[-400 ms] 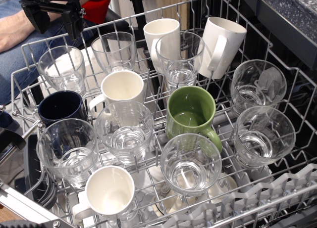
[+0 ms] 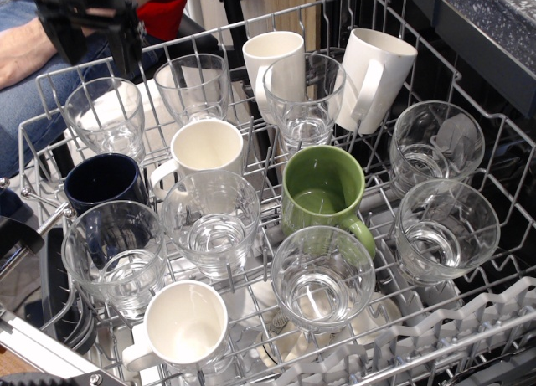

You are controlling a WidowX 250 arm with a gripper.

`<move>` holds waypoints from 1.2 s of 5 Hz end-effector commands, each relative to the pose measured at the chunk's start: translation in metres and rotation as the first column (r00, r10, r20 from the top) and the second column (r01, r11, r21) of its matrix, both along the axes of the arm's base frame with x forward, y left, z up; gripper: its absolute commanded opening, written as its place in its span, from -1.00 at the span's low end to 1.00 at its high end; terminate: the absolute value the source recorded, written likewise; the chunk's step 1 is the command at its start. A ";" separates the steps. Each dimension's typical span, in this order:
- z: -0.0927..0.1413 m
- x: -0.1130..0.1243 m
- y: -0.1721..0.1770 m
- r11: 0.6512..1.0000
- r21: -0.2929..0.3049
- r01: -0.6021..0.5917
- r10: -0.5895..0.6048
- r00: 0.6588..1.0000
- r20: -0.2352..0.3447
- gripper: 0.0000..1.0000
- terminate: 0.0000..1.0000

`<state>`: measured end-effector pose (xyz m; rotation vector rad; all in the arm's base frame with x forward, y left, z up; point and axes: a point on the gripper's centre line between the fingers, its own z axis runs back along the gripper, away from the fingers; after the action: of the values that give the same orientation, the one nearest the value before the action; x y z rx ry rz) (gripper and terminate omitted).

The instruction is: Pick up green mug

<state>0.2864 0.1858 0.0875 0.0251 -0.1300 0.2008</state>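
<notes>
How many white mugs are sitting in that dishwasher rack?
4: back white mug upright at the rear; tilted white mug rear right; middle white mug beside the navy one; front white mug nearest the camera. None seem hidden.

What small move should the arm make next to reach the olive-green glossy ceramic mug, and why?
Probably travel across the wire dish rack toward the green mug. The black gripper sits at the far upper-left corner, well away from it, and clear drinking glasses crowd the mug, so it should approach from above.

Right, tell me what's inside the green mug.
Nothing shows inside the olive-green glossy ceramic mug: only its green inner wall and part of its bottom. The near rim hides the rest of the bottom.
</notes>
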 end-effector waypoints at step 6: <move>-0.078 0.084 -0.137 0.926 0.032 -0.377 0.356 0.897 0.263 1.00 -1.00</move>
<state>0.3594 0.0480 -0.0105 0.1252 -0.3418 0.5837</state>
